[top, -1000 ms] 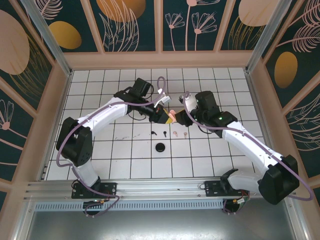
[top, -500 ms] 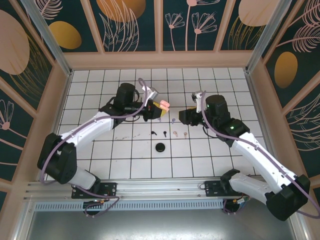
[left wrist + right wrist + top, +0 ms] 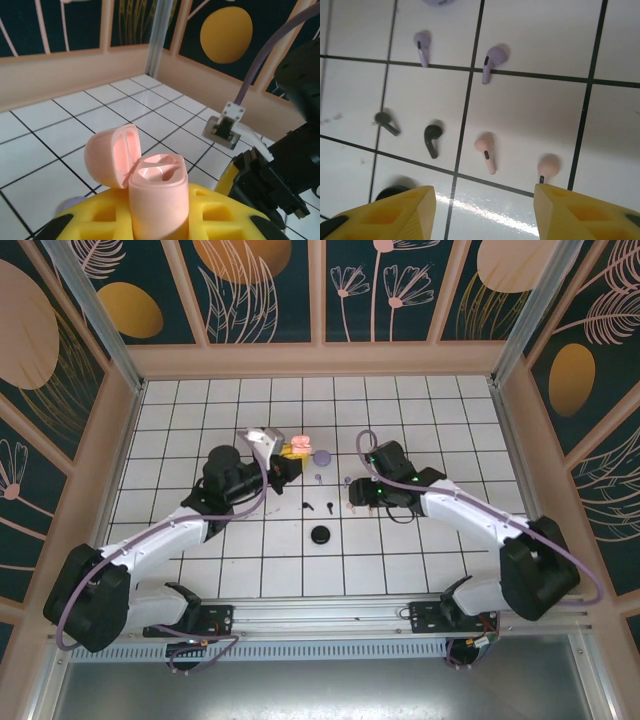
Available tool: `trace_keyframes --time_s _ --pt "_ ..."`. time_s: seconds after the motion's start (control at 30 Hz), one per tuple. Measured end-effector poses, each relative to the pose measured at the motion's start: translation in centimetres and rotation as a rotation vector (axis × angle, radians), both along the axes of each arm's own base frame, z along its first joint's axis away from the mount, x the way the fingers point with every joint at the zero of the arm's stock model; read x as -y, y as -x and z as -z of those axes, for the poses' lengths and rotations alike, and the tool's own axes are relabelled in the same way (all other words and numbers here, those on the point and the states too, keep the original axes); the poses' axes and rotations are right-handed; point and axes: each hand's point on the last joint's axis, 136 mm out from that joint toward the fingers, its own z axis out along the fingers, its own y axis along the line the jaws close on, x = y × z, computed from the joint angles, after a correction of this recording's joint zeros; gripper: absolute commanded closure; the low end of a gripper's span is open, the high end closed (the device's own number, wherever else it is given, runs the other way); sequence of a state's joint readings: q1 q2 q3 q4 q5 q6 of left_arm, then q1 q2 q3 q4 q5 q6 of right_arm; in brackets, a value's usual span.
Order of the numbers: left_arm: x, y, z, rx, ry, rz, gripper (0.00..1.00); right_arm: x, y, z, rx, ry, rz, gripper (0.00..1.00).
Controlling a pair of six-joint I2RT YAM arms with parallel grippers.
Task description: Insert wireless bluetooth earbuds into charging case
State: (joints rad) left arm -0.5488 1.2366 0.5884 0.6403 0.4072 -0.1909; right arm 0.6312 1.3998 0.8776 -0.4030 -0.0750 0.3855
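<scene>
Since a second ago the pink charging case [image 3: 157, 192] has travelled left and toward the back of the table in the left gripper [image 3: 292, 451]. The right gripper [image 3: 485, 205] has swung in to hang over the pink earbuds [image 3: 486, 150]. The case stands upright with its lid hinged open to the left and both wells empty. The yellow fingers [image 3: 225, 212] are clamped on its lower half.

All six buds lie flat on the white tiles [image 3: 530, 115]. In the right wrist view the two pink ones lie side by side, stems pointing back toward the gripper, and the right-hand one sits just at a fingertip. The black earbuds [image 3: 432, 137] lie to their left and the lilac earbuds [image 3: 492, 60] beyond.

The right gripper points down at the tiles, its fingers spread with nothing between them. The left arm is folded back, its forearm reaching toward the middle. The lilac case [image 3: 322, 454] lies just beside the held case, and the black case [image 3: 321, 534] lies nearer the bases.
</scene>
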Motion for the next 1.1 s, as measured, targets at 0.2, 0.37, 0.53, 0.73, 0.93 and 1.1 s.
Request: trace_keyframes --time_s 0.2,0.37,0.53,0.73,0.93,1.1 --pt "-1.4 1.0 0.0 0.144 0.042 -0.042 1.0 -1.4 0.0 3.0 -0.057 0.099 -0.032 0.51" --pt "-1.7 1.2 -2.5 0.264 0.085 -0.051 1.0 -2.2 -0.5 4.4 -0.066 0.171 -0.045 0.54" --pt "-1.9 1.6 -3.7 0.323 0.115 -0.054 1.0 -2.5 -1.0 5.3 -0.07 0.225 -0.051 0.57" --pt "-1.9 1.7 -4.3 0.348 0.127 -0.055 1.0 -2.2 -0.9 6.5 -0.093 0.263 -0.05 0.58" --pt "-2.0 1.7 -4.4 0.351 0.128 -0.055 1.0 -2.2 -0.8 7.3 -0.113 0.281 -0.055 0.61" --pt "-2.0 1.7 -4.4 0.351 0.128 -0.055 1.0 -2.4 -0.9 7.6 -0.118 0.286 -0.056 0.62"
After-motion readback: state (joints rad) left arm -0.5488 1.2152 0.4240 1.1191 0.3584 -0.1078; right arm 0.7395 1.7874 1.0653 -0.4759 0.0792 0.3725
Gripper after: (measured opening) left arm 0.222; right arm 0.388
